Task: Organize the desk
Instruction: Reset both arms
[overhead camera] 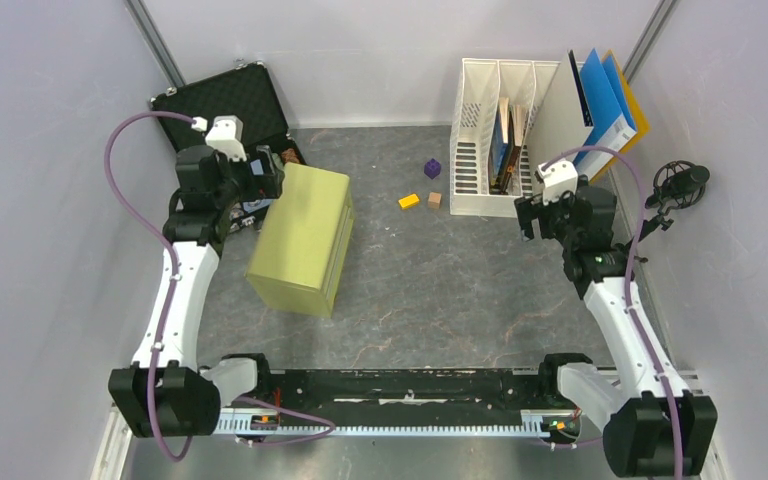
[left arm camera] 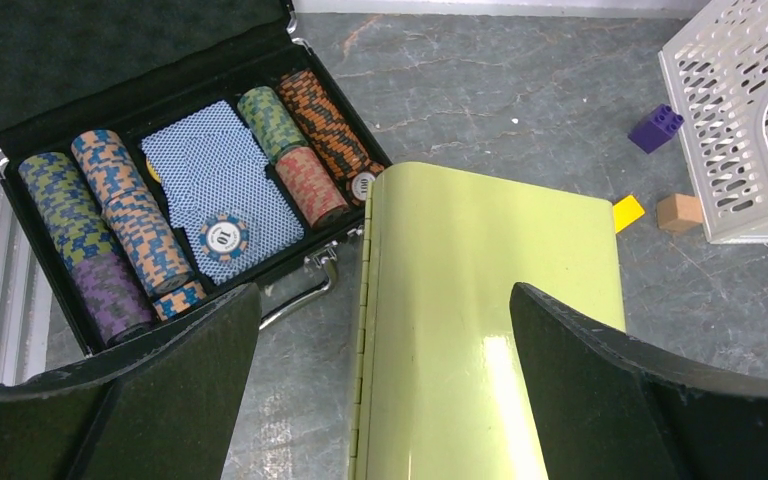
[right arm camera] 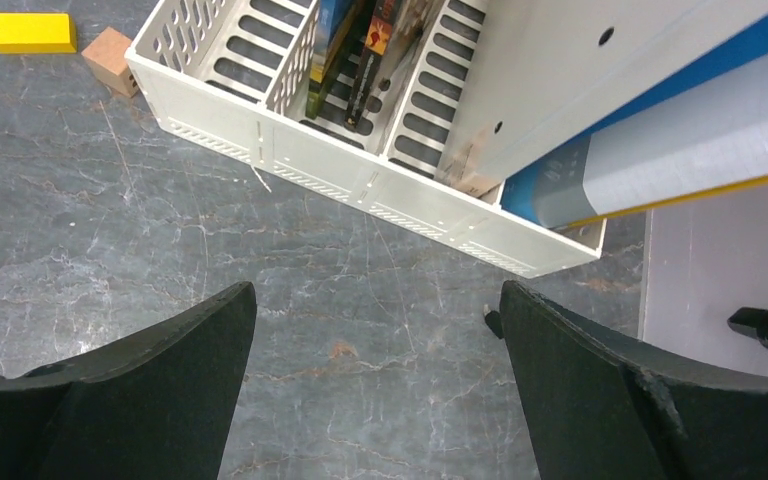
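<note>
The dark grey veined desk [overhead camera: 440,290] carries a yellow-green drawer cabinet [overhead camera: 302,238], an open black case of poker chips and cards [overhead camera: 225,105] and a white file organizer [overhead camera: 490,140]. Loose purple [overhead camera: 432,168], yellow [overhead camera: 409,201] and tan [overhead camera: 434,200] blocks lie between cabinet and organizer. My left gripper [left arm camera: 385,300] hangs open over the cabinet's [left arm camera: 480,300] left top edge, beside the case [left arm camera: 190,200], holding nothing. My right gripper [right arm camera: 378,295] is open and empty above bare desk [right arm camera: 110,230], just in front of the organizer [right arm camera: 360,180].
Books and blue and yellow folders [overhead camera: 605,105] stand in and beside the organizer. A black microphone [overhead camera: 682,183] sits off the desk's right edge. Grey walls close in on three sides. The arm bases and a rail [overhead camera: 400,395] line the near edge.
</note>
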Robot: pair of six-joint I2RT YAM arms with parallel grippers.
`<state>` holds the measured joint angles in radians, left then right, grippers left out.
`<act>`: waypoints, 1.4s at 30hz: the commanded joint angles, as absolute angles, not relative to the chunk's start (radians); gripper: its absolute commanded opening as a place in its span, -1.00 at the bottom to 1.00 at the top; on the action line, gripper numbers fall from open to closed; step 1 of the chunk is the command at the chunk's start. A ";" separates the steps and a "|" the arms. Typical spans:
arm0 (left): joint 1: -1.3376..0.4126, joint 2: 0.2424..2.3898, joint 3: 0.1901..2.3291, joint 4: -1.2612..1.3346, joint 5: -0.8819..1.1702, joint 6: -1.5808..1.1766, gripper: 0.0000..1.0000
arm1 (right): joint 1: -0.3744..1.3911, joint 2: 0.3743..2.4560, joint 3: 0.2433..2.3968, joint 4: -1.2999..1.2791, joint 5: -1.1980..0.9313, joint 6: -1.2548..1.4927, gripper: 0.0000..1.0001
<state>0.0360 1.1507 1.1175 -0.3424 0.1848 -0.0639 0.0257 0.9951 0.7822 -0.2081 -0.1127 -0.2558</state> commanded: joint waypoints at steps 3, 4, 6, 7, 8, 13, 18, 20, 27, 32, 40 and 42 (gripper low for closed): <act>0.040 1.055 1.092 -0.247 0.180 -0.098 1.00 | 0.018 0.871 0.671 -0.048 -0.129 -0.265 0.96; 0.040 1.047 1.095 -0.254 0.183 -0.095 1.00 | 0.017 0.868 0.668 -0.047 -0.127 -0.259 0.96; 0.041 1.030 1.103 -0.271 0.188 -0.086 1.00 | 0.016 0.864 0.660 -0.039 -0.127 -0.236 0.96; 0.041 1.022 1.104 -0.276 0.189 -0.080 1.00 | 0.015 0.860 0.660 -0.038 -0.129 -0.235 0.96; 0.041 1.010 1.101 -0.278 0.188 -0.075 1.00 | -0.002 0.854 0.662 -0.033 -0.125 -0.235 0.96; 0.041 0.923 1.062 -0.281 0.197 -0.073 1.00 | -0.005 0.792 0.662 0.002 -0.028 -0.274 0.97; 0.041 0.829 1.083 -0.386 0.258 -0.047 1.00 | -0.005 0.736 0.640 -0.026 -0.008 -0.315 0.97; 0.040 0.813 1.087 -0.397 0.258 -0.029 1.00 | -0.006 0.724 0.634 -0.031 -0.015 -0.318 0.97; 0.041 0.801 1.078 -0.360 0.256 -0.022 1.00 | -0.005 0.671 0.617 -0.043 -0.021 -0.317 0.97; 0.041 0.785 1.047 -0.355 0.247 -0.044 1.00 | -0.005 0.660 0.614 -0.046 -0.033 -0.319 0.97; 0.040 0.761 0.996 -0.336 0.215 -0.041 1.00 | -0.005 0.650 0.608 -0.046 -0.043 -0.327 0.97; 0.041 0.761 0.988 -0.331 0.211 -0.043 1.00 | -0.005 0.646 0.606 -0.046 -0.047 -0.328 0.97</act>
<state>0.0376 0.7765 0.9989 -0.3683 0.2333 -0.0551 -0.0025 0.6640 0.6128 -0.0685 -0.0441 -0.3191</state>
